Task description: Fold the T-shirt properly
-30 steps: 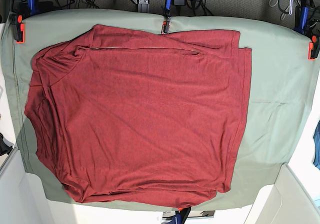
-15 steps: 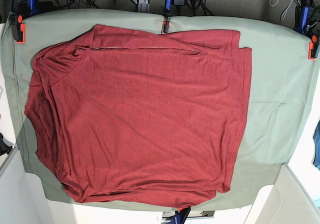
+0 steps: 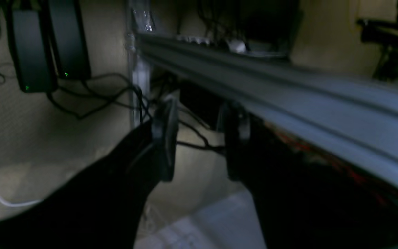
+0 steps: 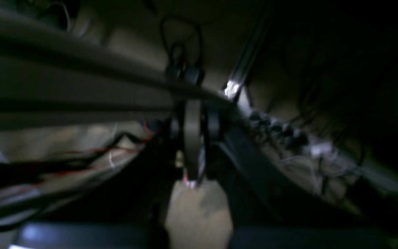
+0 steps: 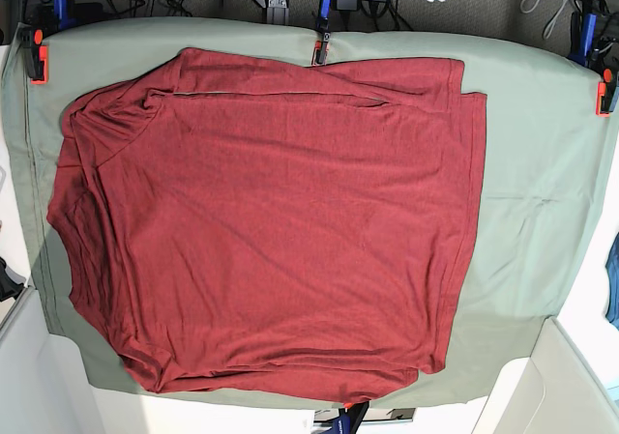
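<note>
Base view: the T-shirt (image 5: 271,221) lies spread flat on the counter (image 5: 542,163), which is covered by a pale sage-green cloth sheet (image 5: 527,221). The T-shirt covers the middle and most of the sheet's width, leaving a broad bare band of sheet on the view's right of the T-shirt and narrow strips along its other sides. One edge of the T-shirt, toward the top of the view, shows a folded-over flap with a visible seam line. Its corners on the view's left side are rumpled and rounded. Orange clamps (image 5: 37,55) pin the sheet at points beyond the T-shirt's upper corners, and another clamp (image 5: 322,40) sits just above the T-shirt's upper edge. Neither arm appears over the T-shirt in this view. Left wrist view: the left tool (image 3: 199,138) is spread, with a clear gap between its two dark fingers (image 3: 164,138), holding nothing; it points at a dim area with cables (image 3: 92,100) and a grey rail (image 3: 288,97), well apart from the T-shirt. Right wrist view: the picture is dark and blurred; the right tool (image 4: 192,138) is seen against cables and a rail, and whether it is spread or pressed together cannot be determined.
</note>
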`<state>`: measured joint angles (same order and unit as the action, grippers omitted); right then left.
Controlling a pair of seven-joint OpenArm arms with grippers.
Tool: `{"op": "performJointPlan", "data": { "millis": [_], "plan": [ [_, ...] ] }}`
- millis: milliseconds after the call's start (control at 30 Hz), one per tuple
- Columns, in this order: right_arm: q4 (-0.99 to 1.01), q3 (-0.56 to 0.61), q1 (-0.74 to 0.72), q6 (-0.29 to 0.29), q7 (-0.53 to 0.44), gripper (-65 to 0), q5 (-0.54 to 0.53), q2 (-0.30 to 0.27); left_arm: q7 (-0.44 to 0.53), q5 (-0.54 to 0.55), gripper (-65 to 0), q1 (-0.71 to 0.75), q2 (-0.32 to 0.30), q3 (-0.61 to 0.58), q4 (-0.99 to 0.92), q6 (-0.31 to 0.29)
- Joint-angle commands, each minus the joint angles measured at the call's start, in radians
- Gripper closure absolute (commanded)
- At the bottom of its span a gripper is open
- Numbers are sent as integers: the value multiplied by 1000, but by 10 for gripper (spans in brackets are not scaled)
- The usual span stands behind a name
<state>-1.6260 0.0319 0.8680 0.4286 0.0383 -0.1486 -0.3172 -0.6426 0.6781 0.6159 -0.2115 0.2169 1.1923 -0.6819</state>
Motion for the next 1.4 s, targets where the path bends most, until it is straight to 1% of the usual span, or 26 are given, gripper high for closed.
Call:
{"op": "performJointPlan", "data": {
  "millis": [0,67,200,300,367,400,433,467,533,600,633,667,733,800,1033,1167,1367],
  "plan": [
    [-59,-24,31,5,-12,-25,-33,-13,-18,40,-253,29,-18,22,47,-16],
    [-149,-75,57,5,29,-25,-98,-15,-53,104,-253,72,-39,60,123,-16],
    [-280,-188,59,4,120,-26,-243,-15,-75,200,-255,156,-72,133,282,-16],
    [-339,-269,42,-7,154,-26,-320,-14,-89,225,-255,204,-87,183,405,-16],
    [-352,-315,19,-16,154,-28,-355,-13,-91,224,-255,230,-105,202,476,-16],
    [-352,-332,2,-31,155,-41,-369,-12,-91,224,-256,240,-114,208,507,-16],
    [-352,-344,-17,-66,168,-65,-377,-12,-91,224,-256,248,-126,211,534,-16],
    [-352,-351,-36,-112,190,-103,-383,-13,-91,224,-256,254,-137,211,559,-16],
    [-351,-353,-76,-211,224,-213,-383,-12,-92,224,-257,258,-155,211,591,-16],
    [-350,-353,-114,-282,238,-326,-383,-12,-92,223,-263,257,-166,211,602,-16],
    [-350,-353,-133,-313,240,-367,-379,-11,-92,224,-289,257,-169,211,602,-16],
    [-348,-353,-151,-337,246,-391,-365,-10,-92,223,-318,257,-171,211,602,-16],
    [-344,-353,-190,-378,263,-399,-336,-5,-92,223,-369,257,-172,211,602,-16],
    [-334,-353,-219,-403,284,-399,-318,9,-92,223,-378,257,-172,211,602,-16],
    [-243,-353,-286,-407,292,-399,-319,84,-86,224,-378,256,-172,245,602,-16],
    [-209,-353,-335,-407,296,-399,-319,116,-83,230,-378,251,-177,275,602,-16],
    [-163,-352,-394,-399,300,-399,-318,124,-76,271,-378,242,-202,277,608,-16]
  ]
}}
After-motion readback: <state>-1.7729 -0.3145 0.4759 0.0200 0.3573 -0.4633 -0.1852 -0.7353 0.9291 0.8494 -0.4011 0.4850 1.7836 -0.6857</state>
